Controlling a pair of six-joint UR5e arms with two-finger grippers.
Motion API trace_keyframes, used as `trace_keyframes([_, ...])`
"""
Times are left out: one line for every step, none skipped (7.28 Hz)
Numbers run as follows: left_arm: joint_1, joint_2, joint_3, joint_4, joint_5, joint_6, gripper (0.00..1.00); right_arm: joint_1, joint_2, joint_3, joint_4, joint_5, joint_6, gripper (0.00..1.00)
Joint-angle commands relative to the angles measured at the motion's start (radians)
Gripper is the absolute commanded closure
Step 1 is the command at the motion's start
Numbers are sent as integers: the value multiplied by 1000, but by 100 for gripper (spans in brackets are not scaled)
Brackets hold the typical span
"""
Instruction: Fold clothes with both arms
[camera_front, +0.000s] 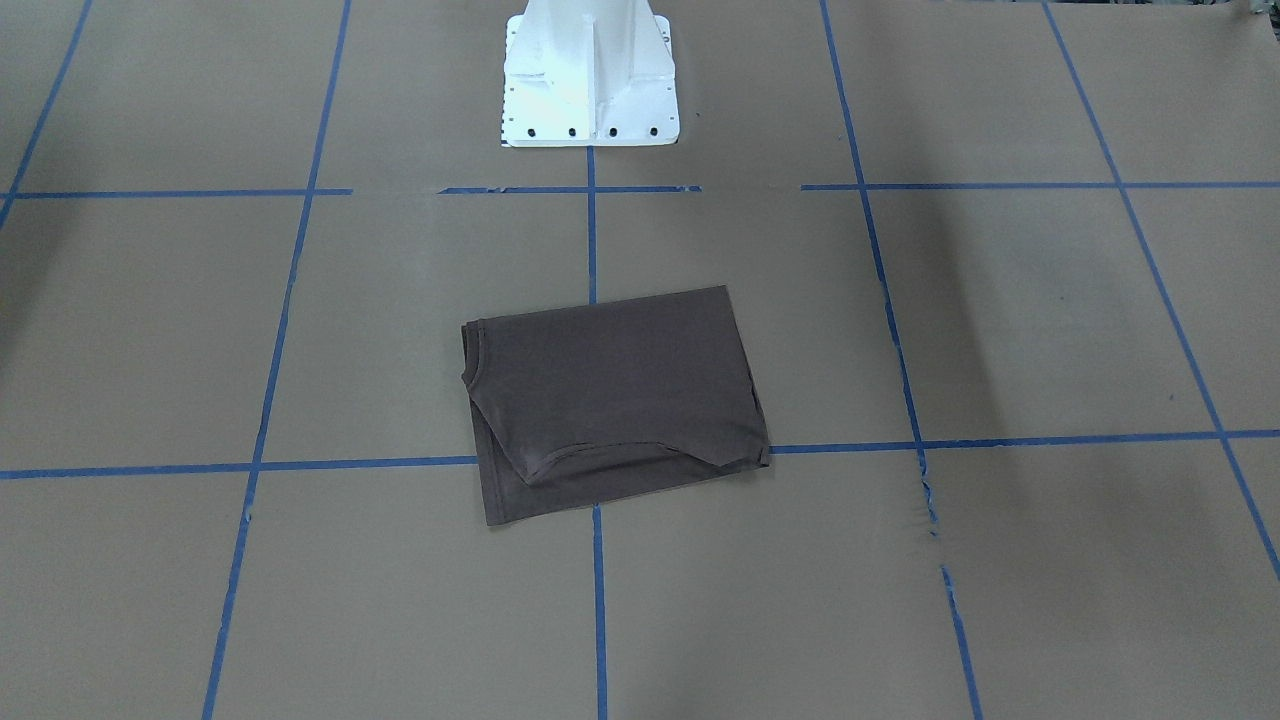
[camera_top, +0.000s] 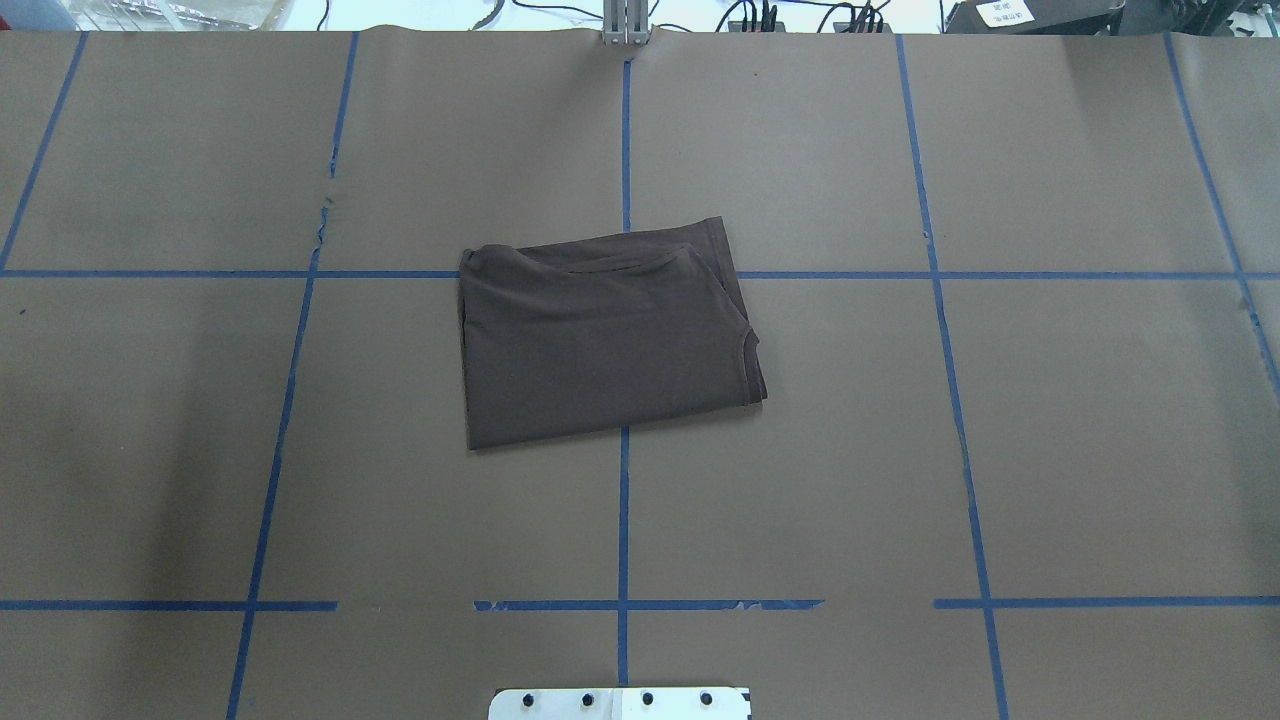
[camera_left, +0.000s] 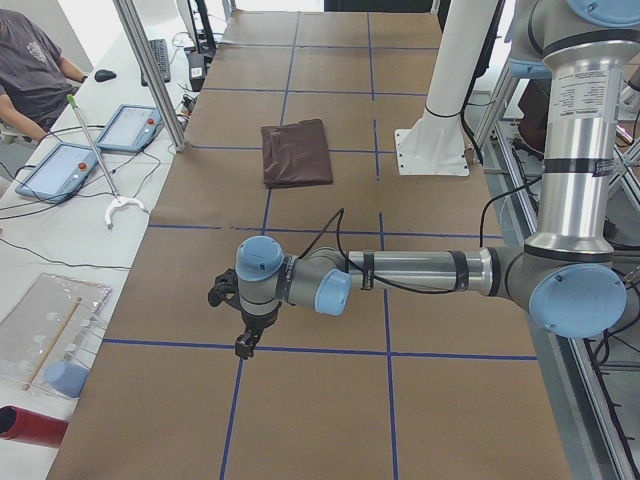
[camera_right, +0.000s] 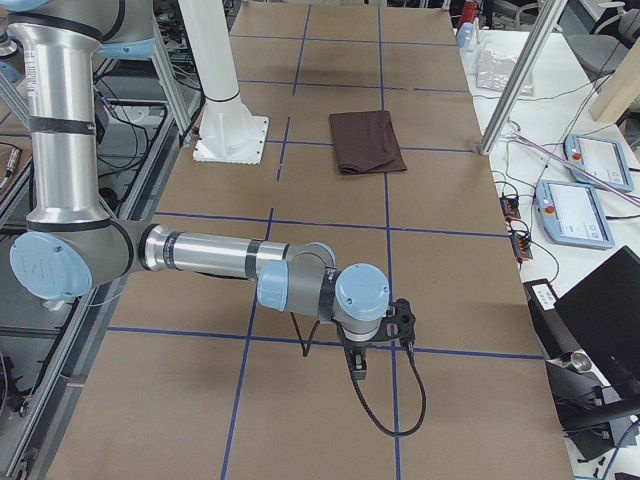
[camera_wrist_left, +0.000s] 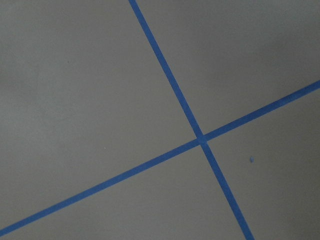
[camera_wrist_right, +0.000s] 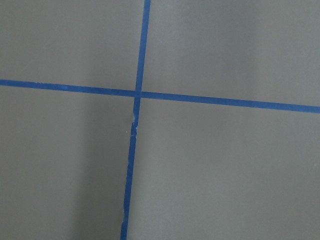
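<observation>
Brown T-shirt (camera_top: 610, 340) folded into a rectangle, flat mid-surface (camera_top: 900, 450).
L gripper (camera_left: 243, 347) + R gripper (camera_right: 360, 372) well apart from it, at opposite ends; fingers apart/together: can't tell.

Brown-papered table (camera_top: 1100, 450), blue tape grid (camera_top: 624, 520); folded dark brown T-shirt (camera_top: 600, 340) flat mid-table; white pedestal base (camera_front: 590, 90).

1. Flat T-shirt (camera_top: 600, 335) mid-table; open table (camera_top: 1050, 430) surface on all its sides.
2. White pedestal base (camera_front: 588, 80) blocks the robot-side edge, centre.
3. Well above opposite ends: left arm (camera_left: 400, 272), right arm (camera_right: 210, 255), apparently well off the T-shirt.
</observation>
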Motion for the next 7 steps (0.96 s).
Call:
trace_keyframes([-27, 27, -41, 60, -22, 8, 0, -1, 0, 4, 1, 5, 23, 0])
trace_keyframes([-48, 26, -41, 90, -22, 9, 0, -1, 0, 4, 1, 3, 41, 0])
trace_keyframes([-77, 12, -45, 129, -22, 38, 0, -1, 0, 4, 1, 3, 53, 0])
trace_keyframes([-81, 10, -55, 175, -21, 81, 0, -1, 0, 2, 1, 3, 55, 0])
trace_keyframes([-81, -3, -95, 231, -21, 81, 0, -1, -1, 4, 1, 6, 64, 0])
trace_keyframes([-81, -8, -101, 252, -22, 81, 0, -1, -1, 4, 1, 6, 64, 0])
trace_keyframes([-85, -10, -104, 252, -22, 81, 0, -1, -1, 2, 1, 6, 64, 0])
